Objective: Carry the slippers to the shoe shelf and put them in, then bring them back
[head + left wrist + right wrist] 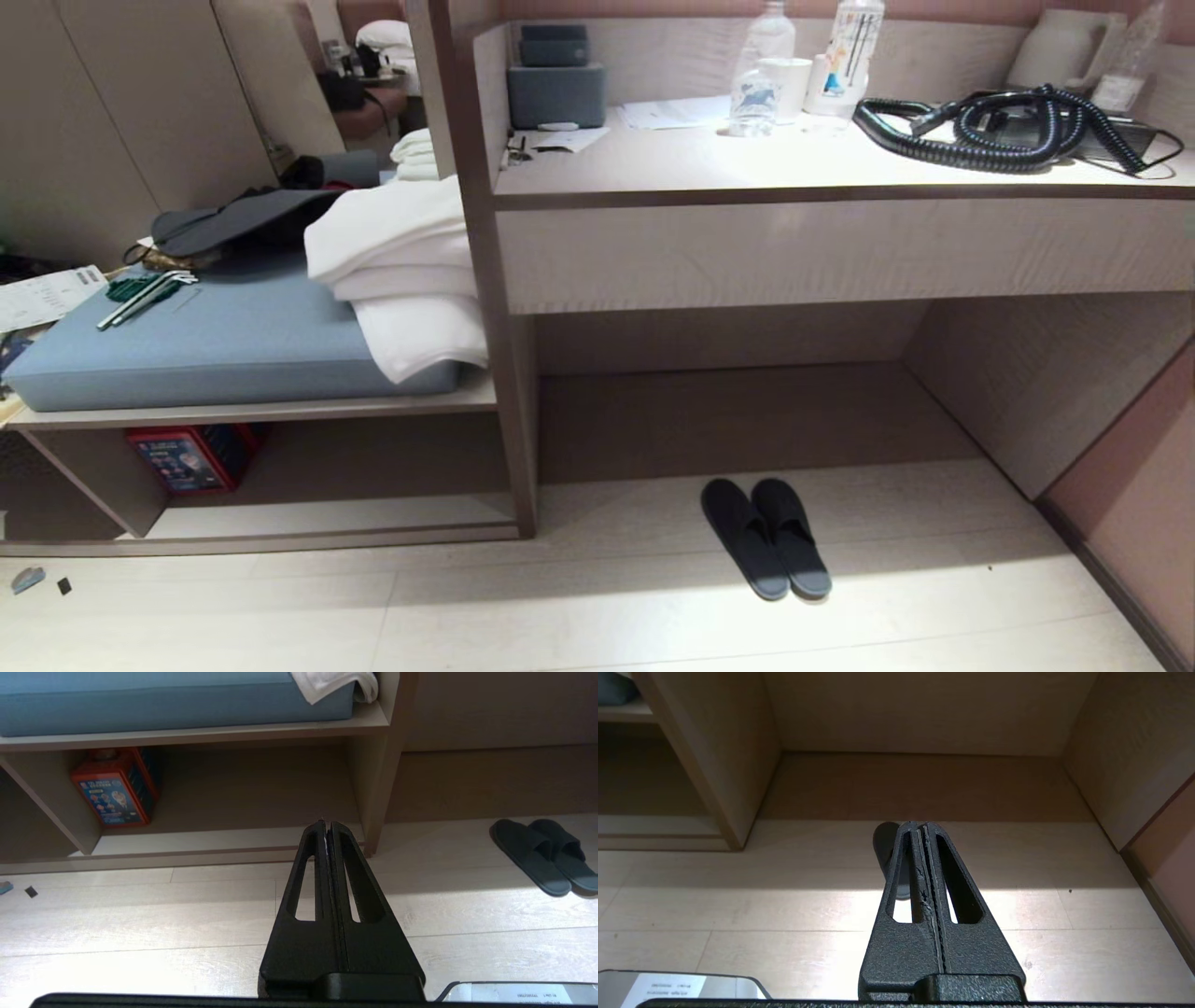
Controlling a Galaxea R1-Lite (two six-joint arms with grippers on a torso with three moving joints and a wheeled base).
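slippers (767, 539): pair sitting side by side and touching on the pale floor (597, 607), toes pointing in under the counter (840, 252), heels catching the light. Nothing's touching them yet.

shoe shelf (308, 532): the low open cubby on the robot's left of the slippers, past the upright divider panel (512, 411). A red box (191, 455) is tucked in its far left corner; the rest of the base board looks free.

right gripper (922, 826): jaws pressed together, holding nothing. From its wrist view it hangs above the floor with one slipper peeking out from behind the fingers.

left gripper (327, 826): also closed and empty, lined up about with the divider's foot, slippers well off to its side.

stage: looks like the very start to me, no pickup yet.

what could go wrong: both jaws need to open before going down, or they'll just shove the soft fabric along the floor. The slippers touch each other, so pinching one could drag or flip the other. The divider sits between them and the cubby, so a low carry could clip it.

above: blue cushion (233, 345) with white towels (401, 271) hanging over its edge, clear of the cubby opening I'd say.
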